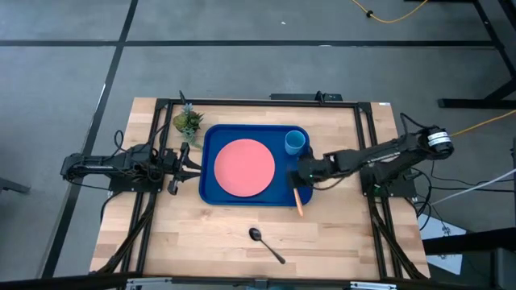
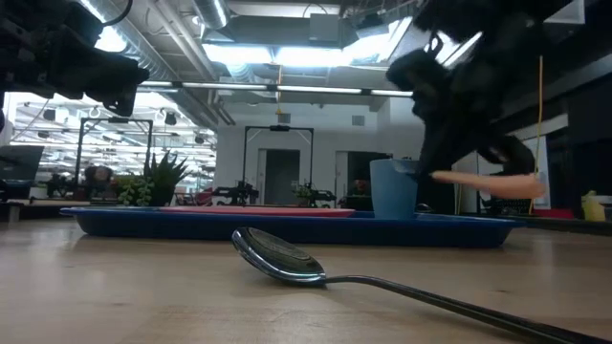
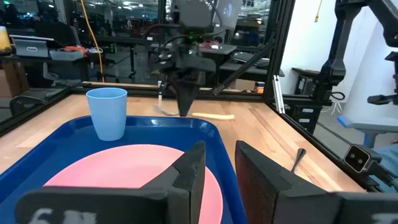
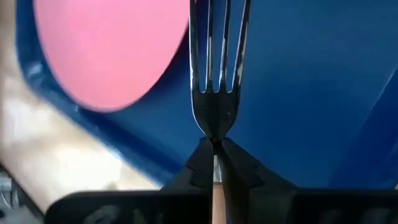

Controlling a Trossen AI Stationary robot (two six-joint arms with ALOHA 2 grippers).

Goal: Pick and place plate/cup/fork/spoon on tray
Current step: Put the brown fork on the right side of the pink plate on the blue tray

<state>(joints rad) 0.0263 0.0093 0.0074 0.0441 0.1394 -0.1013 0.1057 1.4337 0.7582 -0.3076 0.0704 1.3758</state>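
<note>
The right tool is clamped on the fork at its neck, tines reaching over the tray floor beside the plate, handle trailing out over the worktop; the left tool waits, fingers apart.

Fork tines — cut off above.

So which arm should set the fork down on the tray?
The right. Its gripper is shut on the fork, tines over the tray beside the plate. The left gripper waits open at the tray's left edge, holding nothing.
</note>
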